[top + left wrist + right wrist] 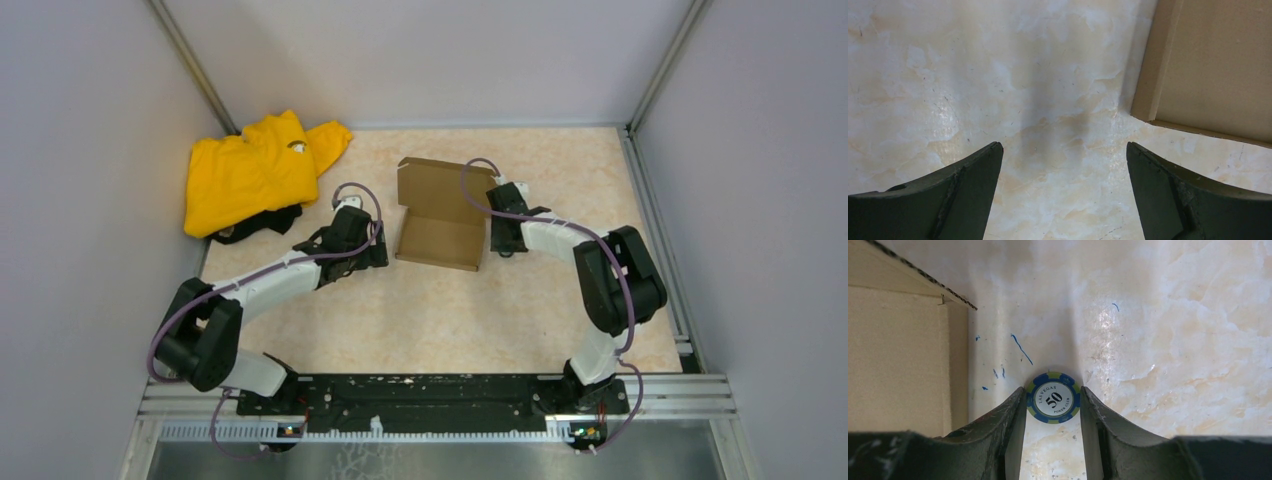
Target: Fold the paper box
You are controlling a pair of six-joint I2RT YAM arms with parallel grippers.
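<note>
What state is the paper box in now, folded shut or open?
Open. In the top view the paper box lies with its inside showing, the lid panel not closed over the base.

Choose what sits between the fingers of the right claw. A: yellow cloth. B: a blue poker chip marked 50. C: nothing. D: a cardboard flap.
B: the right wrist view shows the right claw closed on the sides of a poker chip printed 50, the paper box lying beside it.
</note>
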